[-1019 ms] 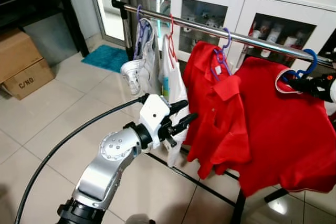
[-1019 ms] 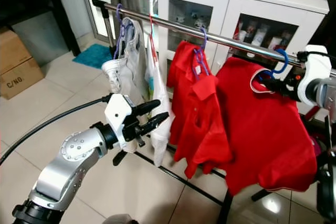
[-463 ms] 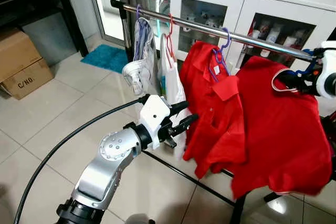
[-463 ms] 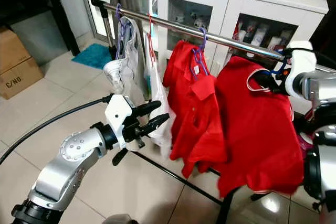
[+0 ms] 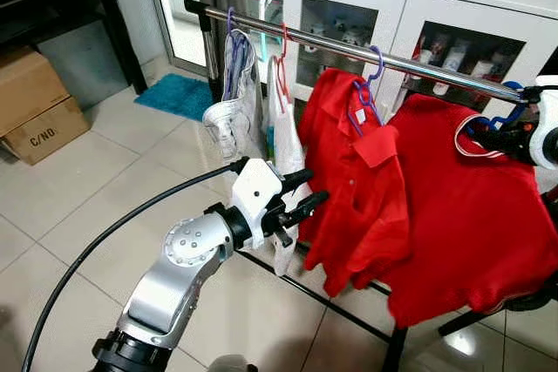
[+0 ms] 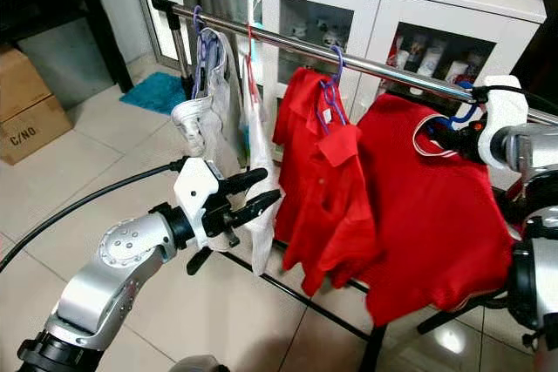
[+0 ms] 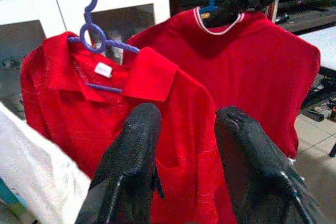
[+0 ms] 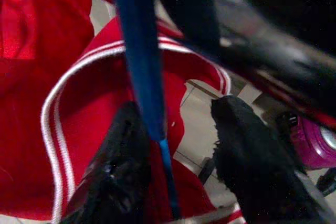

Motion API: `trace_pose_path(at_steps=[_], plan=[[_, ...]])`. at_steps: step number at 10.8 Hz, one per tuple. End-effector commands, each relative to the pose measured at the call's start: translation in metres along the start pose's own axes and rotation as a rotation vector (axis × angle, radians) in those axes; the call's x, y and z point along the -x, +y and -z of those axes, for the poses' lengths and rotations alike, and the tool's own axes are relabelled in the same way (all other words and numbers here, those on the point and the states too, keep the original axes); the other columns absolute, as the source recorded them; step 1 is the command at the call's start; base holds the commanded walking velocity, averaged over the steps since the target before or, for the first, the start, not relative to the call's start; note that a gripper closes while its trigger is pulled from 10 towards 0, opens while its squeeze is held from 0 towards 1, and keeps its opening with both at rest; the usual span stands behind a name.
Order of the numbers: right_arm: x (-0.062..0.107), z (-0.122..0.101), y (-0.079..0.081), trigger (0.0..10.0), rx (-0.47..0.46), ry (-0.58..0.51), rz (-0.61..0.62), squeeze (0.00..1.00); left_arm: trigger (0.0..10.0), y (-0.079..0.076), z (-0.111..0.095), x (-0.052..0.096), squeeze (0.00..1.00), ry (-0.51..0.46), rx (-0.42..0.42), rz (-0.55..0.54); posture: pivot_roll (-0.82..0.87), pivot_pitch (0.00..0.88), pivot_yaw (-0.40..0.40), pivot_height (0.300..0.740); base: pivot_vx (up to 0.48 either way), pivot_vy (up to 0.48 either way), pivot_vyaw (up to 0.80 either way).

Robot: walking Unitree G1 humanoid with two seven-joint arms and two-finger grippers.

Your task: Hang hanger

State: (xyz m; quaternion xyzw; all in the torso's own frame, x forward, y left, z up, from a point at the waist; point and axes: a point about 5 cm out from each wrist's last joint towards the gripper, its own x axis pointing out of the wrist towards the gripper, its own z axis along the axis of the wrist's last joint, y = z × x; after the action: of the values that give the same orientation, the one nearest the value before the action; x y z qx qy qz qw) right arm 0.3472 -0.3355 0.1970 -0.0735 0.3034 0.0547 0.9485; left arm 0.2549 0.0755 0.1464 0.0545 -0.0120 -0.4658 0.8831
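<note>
A blue hanger point(image 5: 510, 109) carrying a red T-shirt point(image 5: 471, 215) with a white-trimmed collar has its hook over the steel rail point(image 5: 349, 45) at the far right. My right gripper point(image 5: 488, 135) is at the hanger's neck. In the right wrist view its fingers point(image 8: 121, 166) stand apart, open, and the blue hanger point(image 8: 142, 51) runs between them. My left gripper point(image 5: 316, 185) is open and holds nothing. It hovers low in front of the rack, beside a red polo point(image 5: 357, 172) on a purple hanger.
White and grey garments point(image 5: 283, 128) hang further left on the rail. A white glass-door cabinet point(image 5: 349, 6) stands behind the rack. Cardboard boxes point(image 5: 35, 102) and a blue mat point(image 5: 179, 93) lie at the left. The rack's base bar point(image 5: 331, 302) crosses the tiled floor.
The red T-shirt and my right gripper swung left half a second ago and have come back right; the shirt's hem now flares to the right. My left arm has stayed put.
</note>
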Motion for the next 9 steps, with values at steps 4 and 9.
trace_pose_path(at_steps=[4,9], plan=[[0.0033,0.004,-0.0056,0.0,-0.002,0.001,0.003,0.0,10.0,-0.0024,-0.004,-0.0025,0.0,-0.006,-0.017,0.037,0.08,0.0,0.0,0.74,0.0,0.0,0.0],[0.003,0.0034,-0.0045,0.0,0.001,-0.01,-0.007,0.0,10.0,-0.0012,-0.0042,-0.0014,0.0,-0.005,-0.024,0.035,0.08,0.0,0.0,0.74,0.0,0.0,0.0]])
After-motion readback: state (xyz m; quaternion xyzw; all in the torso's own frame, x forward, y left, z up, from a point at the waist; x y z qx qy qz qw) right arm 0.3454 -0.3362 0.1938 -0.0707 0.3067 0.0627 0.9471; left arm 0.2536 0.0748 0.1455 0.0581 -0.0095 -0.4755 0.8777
